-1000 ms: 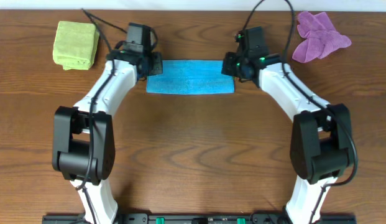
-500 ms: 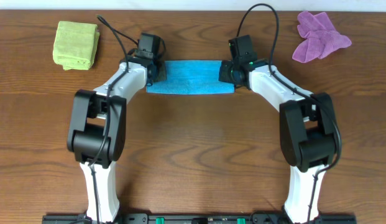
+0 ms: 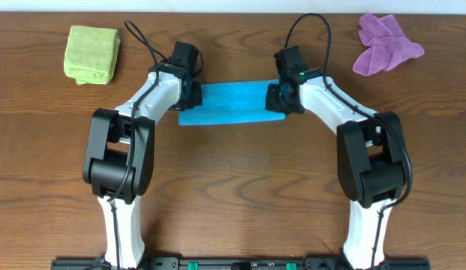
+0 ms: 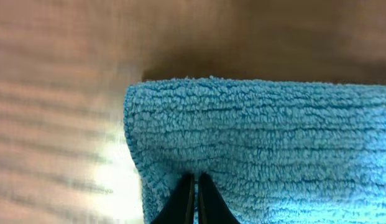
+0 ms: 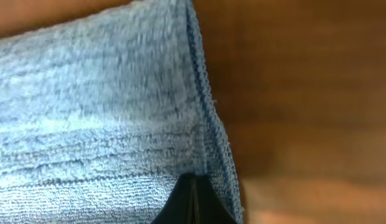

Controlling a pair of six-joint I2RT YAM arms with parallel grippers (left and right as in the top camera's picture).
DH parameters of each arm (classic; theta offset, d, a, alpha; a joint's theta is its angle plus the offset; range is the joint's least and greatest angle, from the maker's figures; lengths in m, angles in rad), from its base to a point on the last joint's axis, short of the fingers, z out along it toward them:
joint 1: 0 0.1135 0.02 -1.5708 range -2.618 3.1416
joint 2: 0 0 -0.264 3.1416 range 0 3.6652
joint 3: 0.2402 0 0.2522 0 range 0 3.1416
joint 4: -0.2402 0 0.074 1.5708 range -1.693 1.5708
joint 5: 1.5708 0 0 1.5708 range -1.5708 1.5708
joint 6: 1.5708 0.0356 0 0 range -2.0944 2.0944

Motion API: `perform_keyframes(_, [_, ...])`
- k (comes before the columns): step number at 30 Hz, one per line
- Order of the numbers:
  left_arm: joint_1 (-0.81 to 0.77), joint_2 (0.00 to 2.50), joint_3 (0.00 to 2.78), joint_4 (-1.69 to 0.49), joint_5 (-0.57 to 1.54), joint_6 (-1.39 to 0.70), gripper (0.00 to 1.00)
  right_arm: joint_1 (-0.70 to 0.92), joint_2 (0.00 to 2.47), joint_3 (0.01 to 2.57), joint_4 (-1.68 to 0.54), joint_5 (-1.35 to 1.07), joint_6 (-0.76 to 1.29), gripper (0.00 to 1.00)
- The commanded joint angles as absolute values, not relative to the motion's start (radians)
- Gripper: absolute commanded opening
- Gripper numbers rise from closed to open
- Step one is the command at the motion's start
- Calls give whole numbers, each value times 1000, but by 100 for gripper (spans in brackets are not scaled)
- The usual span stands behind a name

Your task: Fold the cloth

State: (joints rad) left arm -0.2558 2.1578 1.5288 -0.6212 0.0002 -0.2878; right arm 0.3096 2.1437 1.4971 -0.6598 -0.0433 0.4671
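Cloth (image 3: 233,106) has slid nearer and skewed, left gripper (image 4: 193,198) and right gripper (image 5: 191,200) shut and pressing on its ends.

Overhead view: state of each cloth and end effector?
blue cloth: folded into a strip, pressed down at both ends.
green cloth: folded, untouched.
purple cloth: crumpled, untouched.
left end effector: shut, pressing on the blue cloth.
right end effector: shut, pressing on the blue cloth.

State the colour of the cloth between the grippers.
The cloth is sky blue; clearest in the left wrist view.
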Motion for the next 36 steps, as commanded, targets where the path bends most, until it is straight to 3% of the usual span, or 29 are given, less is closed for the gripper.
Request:
perform_keyframes(1, [-255, 2190, 1494, -701, -2, -292, 6, 320, 2159, 1478, -736, -35, 486, 1])
perform_keyframes(9, [-262, 2190, 1493, -859, 52, -317, 6, 323, 2157, 1478, -845, -35, 487, 1])
perform_keyframes(22, [-276, 2189, 1493, -912, 53, -322, 6, 323, 2078, 1478, -898, -58, 485, 1])
perform_keyframes(36, [-288, 2189, 1493, -951, 79, -347, 6, 310, 1630, 1478, -1037, -57, 356, 1])
